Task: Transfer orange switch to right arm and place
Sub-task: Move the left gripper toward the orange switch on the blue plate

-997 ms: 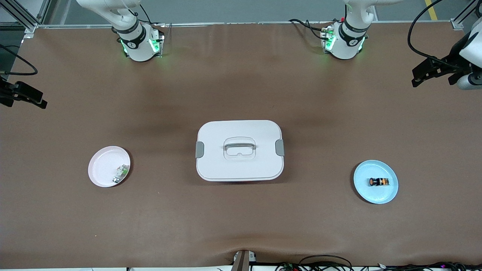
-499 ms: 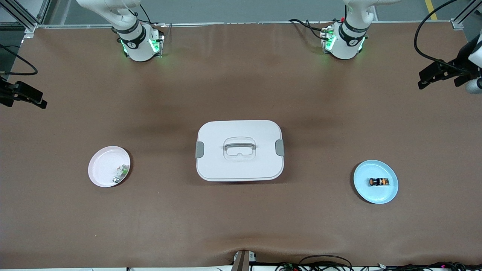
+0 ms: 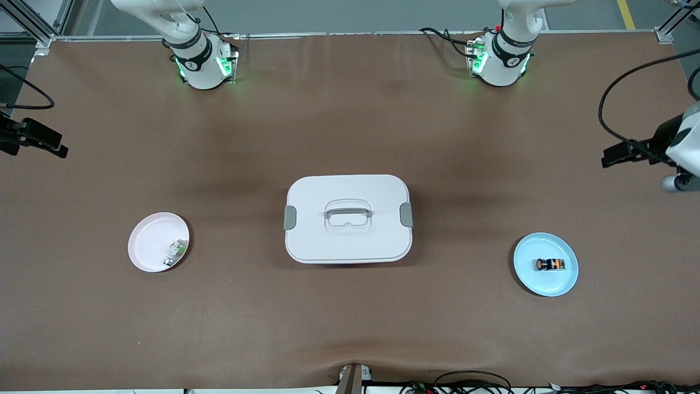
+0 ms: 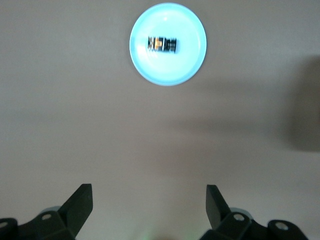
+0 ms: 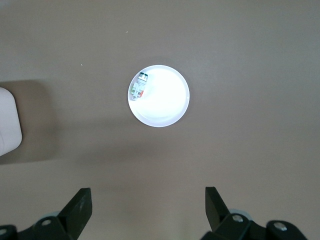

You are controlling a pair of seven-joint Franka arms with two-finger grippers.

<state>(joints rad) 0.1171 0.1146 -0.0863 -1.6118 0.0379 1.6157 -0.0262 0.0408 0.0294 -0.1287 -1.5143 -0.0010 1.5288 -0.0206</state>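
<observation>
Orange switch [image 3: 549,264] lies on blue plate [image 3: 563,284], no writing legible

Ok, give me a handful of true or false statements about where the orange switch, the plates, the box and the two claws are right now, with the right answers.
1. The orange switch lies on the blue plate. True.
2. The left claw is shut on the switch. False: it is open and empty, up over the bare table at the left arm's end.
3. The white-and-green part sits on the pink plate. True.
4. The white box has its lid off. False: the lid with the grey handle is on.
5. The right claw holds the pink plate. False: it is open, above it.
</observation>
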